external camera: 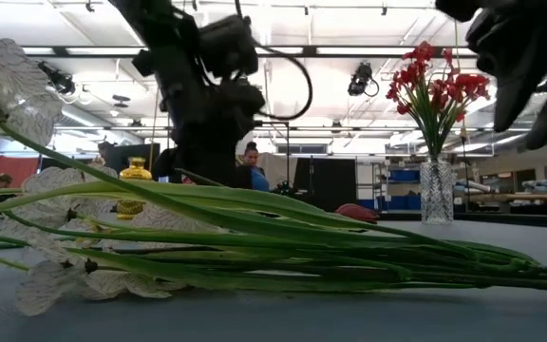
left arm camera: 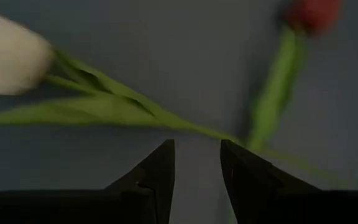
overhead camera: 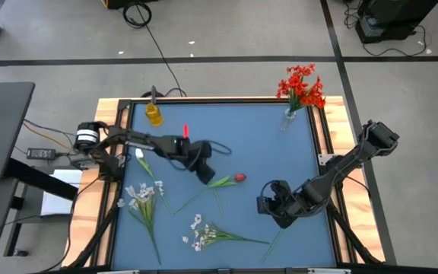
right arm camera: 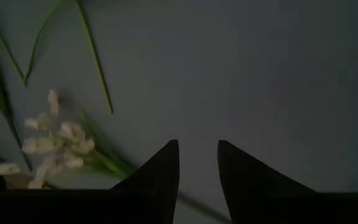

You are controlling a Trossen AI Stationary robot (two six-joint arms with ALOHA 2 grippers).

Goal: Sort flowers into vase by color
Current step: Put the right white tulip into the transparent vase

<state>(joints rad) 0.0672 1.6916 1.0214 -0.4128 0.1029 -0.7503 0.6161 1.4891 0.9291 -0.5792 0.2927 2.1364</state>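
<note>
Several flowers lie flat on the blue table [overhead camera: 265,144]: a white tulip [overhead camera: 139,154], a red bud [overhead camera: 239,178] and two sprays of small white blossoms [overhead camera: 139,194] [overhead camera: 200,232]. Red blossom clusters [overhead camera: 301,85] stand in a clear glass vase [overhead camera: 287,120] at the far right corner. A yellow vase [overhead camera: 154,114] stands at the far left edge. My left gripper [left arm camera: 197,149] hovers open, pointing down just short of where a white tulip's stem [left arm camera: 135,102] and the red bud's stem [left arm camera: 272,81] cross. My right gripper [right arm camera: 197,155] is part open, a green stem showing between its fingers, near a white spray [right arm camera: 55,140].
A white spray's stems [external camera: 283,242] lie close to the near edge, filling the low view. Bare blue table lies between the two vases and to the right of the red bud. A person [external camera: 252,161] shows in the room beyond the table.
</note>
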